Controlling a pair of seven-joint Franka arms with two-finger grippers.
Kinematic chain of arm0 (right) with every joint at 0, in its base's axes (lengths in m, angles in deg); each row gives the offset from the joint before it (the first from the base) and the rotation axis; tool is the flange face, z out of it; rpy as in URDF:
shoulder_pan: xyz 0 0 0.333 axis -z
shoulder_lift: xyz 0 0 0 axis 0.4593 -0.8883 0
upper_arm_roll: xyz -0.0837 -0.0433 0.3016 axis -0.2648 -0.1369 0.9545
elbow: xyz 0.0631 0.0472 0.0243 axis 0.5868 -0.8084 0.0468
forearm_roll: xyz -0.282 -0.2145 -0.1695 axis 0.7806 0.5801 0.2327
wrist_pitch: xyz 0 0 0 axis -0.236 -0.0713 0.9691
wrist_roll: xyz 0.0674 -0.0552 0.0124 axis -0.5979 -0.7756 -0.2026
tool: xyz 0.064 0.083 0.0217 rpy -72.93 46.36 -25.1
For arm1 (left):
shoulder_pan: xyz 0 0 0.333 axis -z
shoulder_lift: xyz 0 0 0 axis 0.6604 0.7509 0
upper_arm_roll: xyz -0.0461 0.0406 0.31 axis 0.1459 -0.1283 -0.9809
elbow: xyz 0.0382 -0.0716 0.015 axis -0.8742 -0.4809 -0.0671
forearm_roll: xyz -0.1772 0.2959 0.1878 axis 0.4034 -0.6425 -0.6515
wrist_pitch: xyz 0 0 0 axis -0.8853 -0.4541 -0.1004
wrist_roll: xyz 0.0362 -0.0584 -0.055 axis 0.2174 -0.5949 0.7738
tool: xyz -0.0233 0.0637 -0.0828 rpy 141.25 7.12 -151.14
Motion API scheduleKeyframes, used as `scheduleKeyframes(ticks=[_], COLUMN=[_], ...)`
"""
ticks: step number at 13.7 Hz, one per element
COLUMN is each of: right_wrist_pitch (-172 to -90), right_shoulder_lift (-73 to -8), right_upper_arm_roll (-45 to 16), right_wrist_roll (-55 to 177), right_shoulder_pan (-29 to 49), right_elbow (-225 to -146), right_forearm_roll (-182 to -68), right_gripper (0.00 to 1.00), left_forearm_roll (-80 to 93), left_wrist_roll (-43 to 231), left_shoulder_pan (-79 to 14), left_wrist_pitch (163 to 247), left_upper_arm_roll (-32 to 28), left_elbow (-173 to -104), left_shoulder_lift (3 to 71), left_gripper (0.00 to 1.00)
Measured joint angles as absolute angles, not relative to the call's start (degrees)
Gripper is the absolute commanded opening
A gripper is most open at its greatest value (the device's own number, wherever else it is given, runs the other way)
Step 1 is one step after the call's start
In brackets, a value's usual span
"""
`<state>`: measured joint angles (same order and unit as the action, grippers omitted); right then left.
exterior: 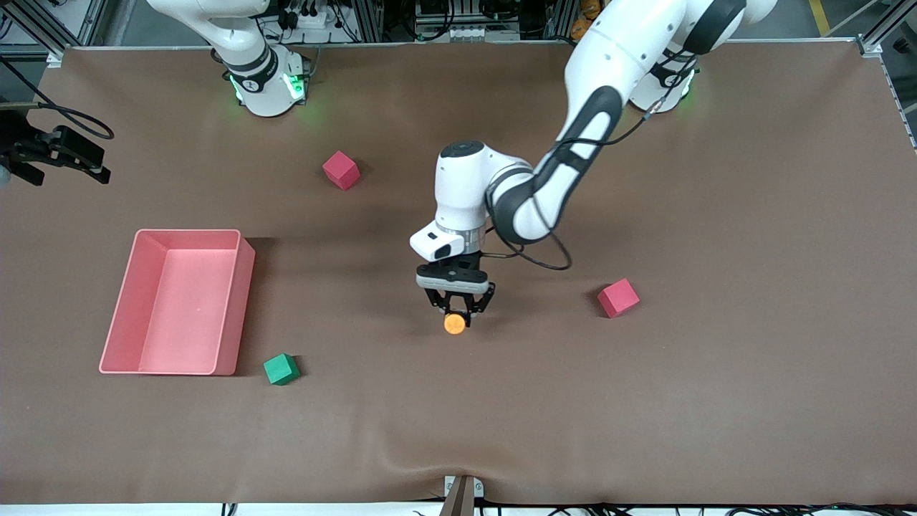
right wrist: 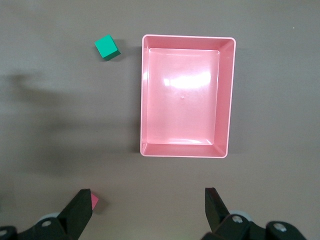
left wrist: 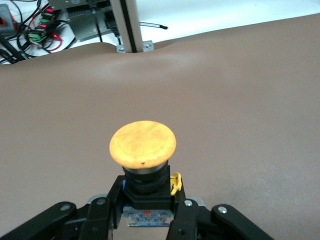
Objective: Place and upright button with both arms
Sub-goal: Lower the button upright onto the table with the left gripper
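Note:
The button [exterior: 454, 324] has a round orange cap on a black body. My left gripper [exterior: 455, 314] is shut on the black body and holds it low over the middle of the table. The cap sticks out past the fingertips, toward the front camera. In the left wrist view the cap [left wrist: 143, 143] fills the middle and the left gripper [left wrist: 145, 202] clamps the body on both sides. My right gripper [right wrist: 148, 200] is open and empty, high above the table near the pink tray. It shows at the left edge of the front view.
A pink tray [exterior: 236, 301] lies toward the right arm's end and also shows in the right wrist view [right wrist: 145, 100]. A green cube [exterior: 281, 369] [right wrist: 107, 47] sits beside it. Red cubes [exterior: 617, 297] lie near the right arm's base [exterior: 341, 170] and toward the left arm's end.

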<state>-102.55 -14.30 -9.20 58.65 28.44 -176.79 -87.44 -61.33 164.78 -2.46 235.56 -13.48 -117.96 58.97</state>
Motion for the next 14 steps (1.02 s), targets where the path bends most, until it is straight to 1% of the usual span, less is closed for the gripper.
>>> scheduleKeyframes(ticks=[2,5,8,10,14], right_wrist_pitch=[-102.54,-102.54,-102.5,-102.49,-102.46], right_shoulder_lift=[-14.3,-14.3,-14.3,-14.3,-14.3], right_upper_arm_roll=[-9.2,-9.2,-9.2,-9.2,-9.21], right_wrist_roll=[58.65,58.65,58.65,58.65,58.65], right_shoulder_pan=[28.44,28.44,28.44,28.44,28.44], right_elbow=[-176.79,-176.79,-176.79,-176.79,-176.79], right_forearm_roll=[-87.44,-87.44,-87.44,-87.44,-87.44], right_gripper=[1.0,1.0,1.0,1.0,1.0], left_forearm_roll=[-69.18,-75.99,-84.34,-87.35,-88.32], left_wrist_roll=[172.84,182.0,193.99,199.08,202.91], left_shoulder_pan=[-1.48,1.38,5.56,8.1,11.05], left_wrist_pitch=[236.32,236.45,236.34,235.86,232.74], left_upper_arm_roll=[-13.53,-14.13,-17.3,-19.17,-19.73], left_elbow=[-117.91,-117.89,-117.93,-117.92,-117.87], left_shoulder_lift=[60.68,61.8,64.11,65.67,67.5], left_gripper=[0.0,0.0,0.0,0.0,0.0])
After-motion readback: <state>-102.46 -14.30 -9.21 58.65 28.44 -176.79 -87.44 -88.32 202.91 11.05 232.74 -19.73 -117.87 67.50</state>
